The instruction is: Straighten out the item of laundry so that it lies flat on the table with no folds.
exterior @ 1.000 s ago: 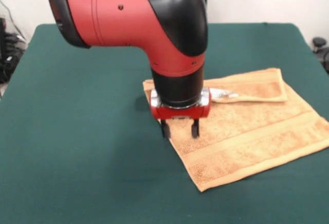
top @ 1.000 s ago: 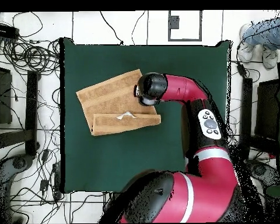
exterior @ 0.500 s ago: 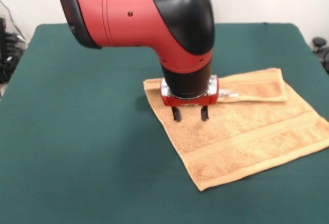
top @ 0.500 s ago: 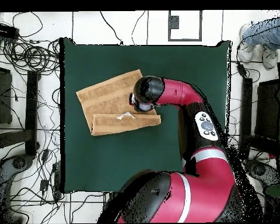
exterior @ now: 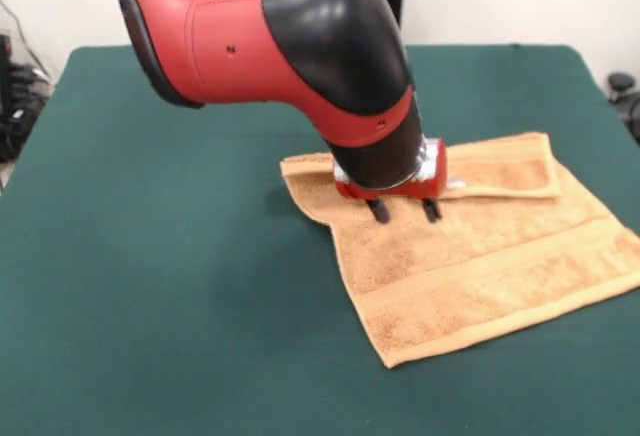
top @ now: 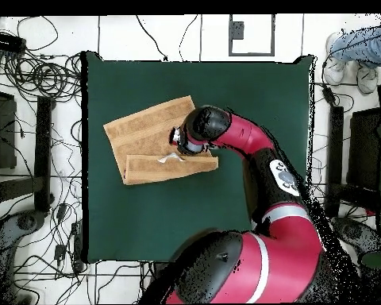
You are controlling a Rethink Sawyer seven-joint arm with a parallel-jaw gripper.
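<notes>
Your towel (exterior: 470, 256) lies toward one side edge of the table (exterior: 160, 286), one strip folded over (wide bare felt elsewhere). The gripper (exterior: 404, 210) stands open, fingertips over the towel beside that fold.

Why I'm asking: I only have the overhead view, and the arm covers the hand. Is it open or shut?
Observer: Open. In the front view the hand shows two fingers set apart, with nothing between them.
Operator: Where do the tips sit against the fold?
Observer: Over the single layer of the towel, just on the camera's side of the folded-over strip. I cannot tell whether they touch the cloth.
Operator: Is the hand pointing straight down?
Observer: No, it is tilted; the fingers slant rather than hang upright.
</notes>
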